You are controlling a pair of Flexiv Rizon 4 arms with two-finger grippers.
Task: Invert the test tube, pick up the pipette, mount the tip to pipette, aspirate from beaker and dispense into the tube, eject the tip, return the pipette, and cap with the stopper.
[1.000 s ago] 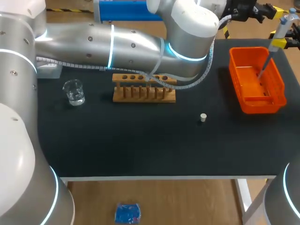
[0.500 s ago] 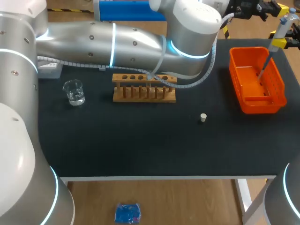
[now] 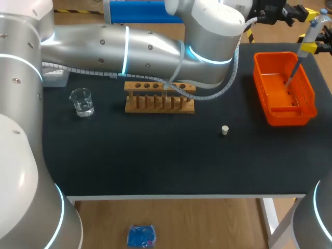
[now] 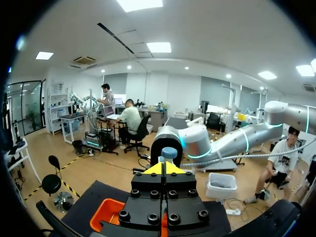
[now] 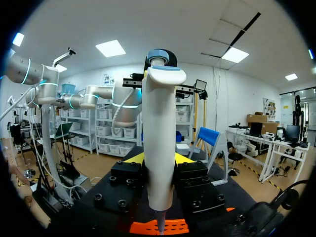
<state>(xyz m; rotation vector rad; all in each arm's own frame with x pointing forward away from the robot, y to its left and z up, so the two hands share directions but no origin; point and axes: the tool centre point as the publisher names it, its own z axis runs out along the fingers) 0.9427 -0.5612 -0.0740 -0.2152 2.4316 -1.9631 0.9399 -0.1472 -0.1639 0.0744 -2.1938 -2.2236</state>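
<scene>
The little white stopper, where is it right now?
In the head view the stopper lies on the black table, right of the middle, between the wooden rack and the orange tray, touching neither.

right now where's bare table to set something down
Bare: the table from beaker, rack and stopper to the near edge, and the gap between stopper and orange bin. Crowded: the back under the left arm; pipette over the bin.
</scene>
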